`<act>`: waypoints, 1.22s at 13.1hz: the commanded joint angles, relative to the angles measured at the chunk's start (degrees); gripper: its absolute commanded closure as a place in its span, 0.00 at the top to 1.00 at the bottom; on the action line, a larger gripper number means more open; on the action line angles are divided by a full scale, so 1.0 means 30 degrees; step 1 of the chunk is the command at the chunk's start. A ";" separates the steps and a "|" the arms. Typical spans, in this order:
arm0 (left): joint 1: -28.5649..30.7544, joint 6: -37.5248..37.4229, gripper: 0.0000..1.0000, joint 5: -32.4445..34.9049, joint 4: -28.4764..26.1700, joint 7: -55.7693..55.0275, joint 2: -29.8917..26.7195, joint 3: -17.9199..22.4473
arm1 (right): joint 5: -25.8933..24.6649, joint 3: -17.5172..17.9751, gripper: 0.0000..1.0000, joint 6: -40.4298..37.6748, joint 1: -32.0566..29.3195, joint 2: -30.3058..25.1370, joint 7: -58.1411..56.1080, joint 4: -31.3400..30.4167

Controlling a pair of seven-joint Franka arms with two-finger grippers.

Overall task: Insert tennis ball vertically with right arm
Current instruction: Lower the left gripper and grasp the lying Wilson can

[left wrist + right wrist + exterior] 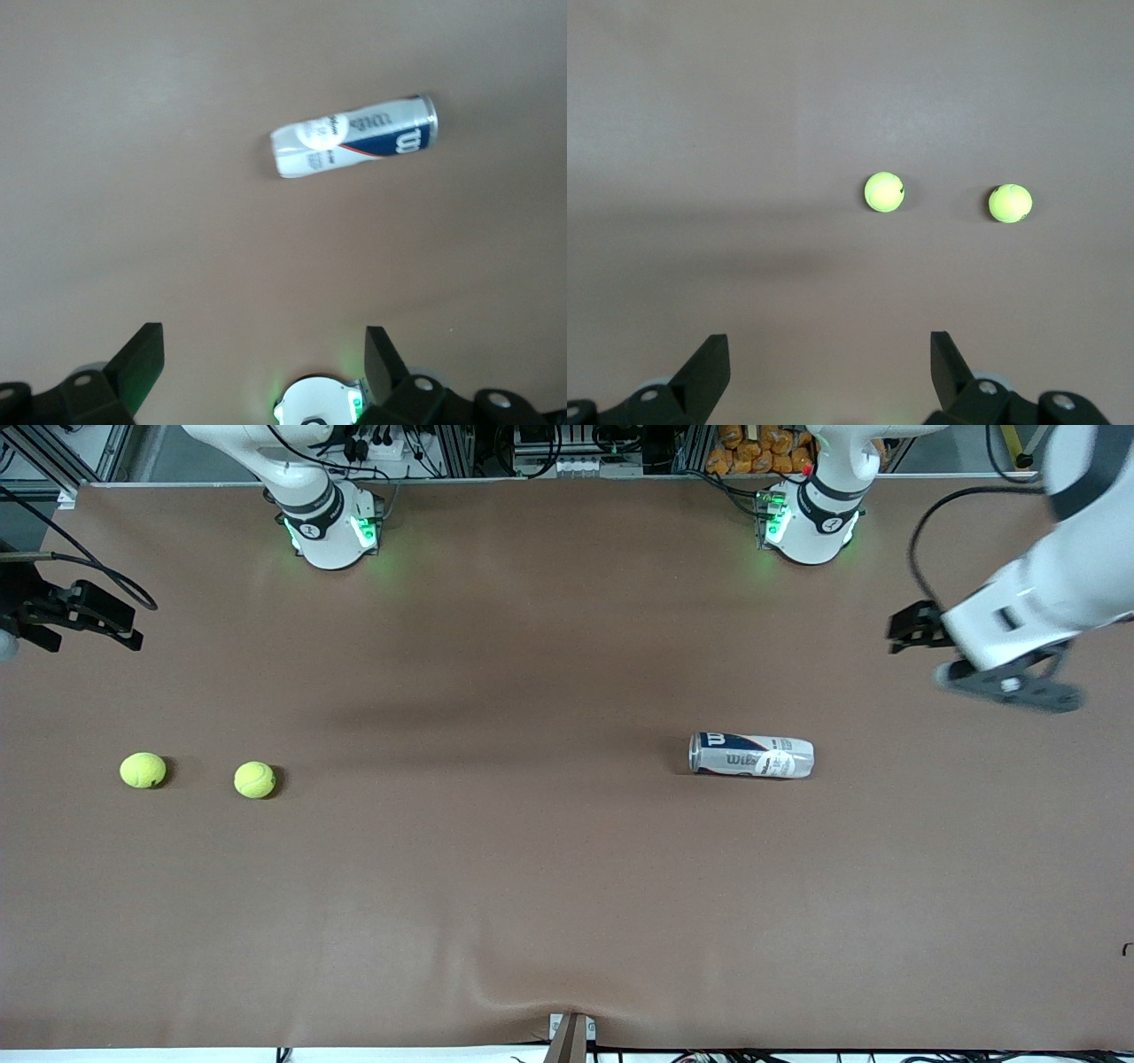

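Front view shows you two tennis balls on the brown table [567,921] toward the right arm's end: one tennis ball [254,779] and the outer ball [143,770] beside it, well apart from the can [751,755] (lying on its side) toward the left arm's end. Your right gripper [828,372] hangs over the table near the balls, fingers spread, holding nothing. Your left gripper [264,372] is moving high above the table on the can's side, fingers likewise apart.

Right arm [301,496] raised toward its own end of the tabletop [532,886], claw [824,376] up in the air, fingers [709,367] spread wide, gripping nothing. Left arm [1063,576] likewise raised at its end, claw [261,376] moving, fingers [381,359] wide apart, empty.
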 commanded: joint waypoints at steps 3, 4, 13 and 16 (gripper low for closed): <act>-0.3155 0.1756 1.00 0.3708 0.0711 0.2892 0.3986 0.0028 | 0.0290 0.0261 1.00 -0.0089 -0.0427 -0.0399 -0.0057 -0.0257; -0.3801 0.2313 1.00 0.4619 0.0740 0.3479 0.4718 0.0028 | 0.0261 0.0261 1.00 -0.0118 -0.0426 -0.0399 -0.0057 -0.0257; -0.5302 0.5915 1.00 0.7850 -0.3762 0.9485 0.6427 -0.0030 | 0.0290 0.0261 1.00 -0.0089 -0.0426 -0.0399 -0.0057 -0.0257; -0.4660 0.8699 1.00 0.8407 -0.5905 1.1597 0.6074 -0.0030 | 0.0290 0.0261 1.00 -0.0089 -0.0397 -0.0399 -0.0028 -0.0257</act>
